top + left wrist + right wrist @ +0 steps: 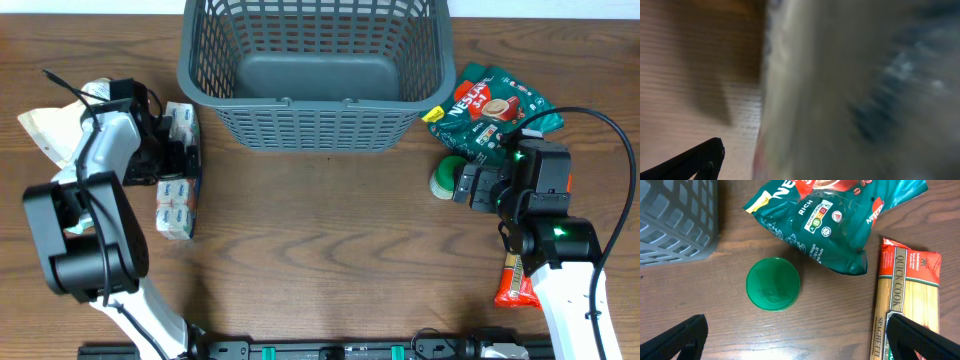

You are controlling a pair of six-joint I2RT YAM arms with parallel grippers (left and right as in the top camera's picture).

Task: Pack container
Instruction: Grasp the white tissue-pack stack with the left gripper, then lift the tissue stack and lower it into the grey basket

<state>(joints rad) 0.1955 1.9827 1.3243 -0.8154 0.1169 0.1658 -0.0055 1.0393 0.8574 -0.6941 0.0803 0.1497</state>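
The container (310, 125) is a dark gray mesh basket at the back centre, and nothing shows inside it. My left gripper (188, 158) is low over the middle of a long white-and-blue multipack (176, 205) at the left. In the left wrist view the pack (855, 95) fills most of the frame as a blur, one finger shows apart from its edge, and the other finger is hidden. My right gripper (468, 187) is open and empty (795, 342), well short of a round green-lidded tub (773, 283) which also shows in the overhead view (443, 178).
A green Nescafe bag (495, 108) lies by the basket's right corner and also shows in the right wrist view (832, 222). A spaghetti packet (907, 305) lies right of the tub, partly under my right finger. A cream bag (45, 130) lies at the far left.
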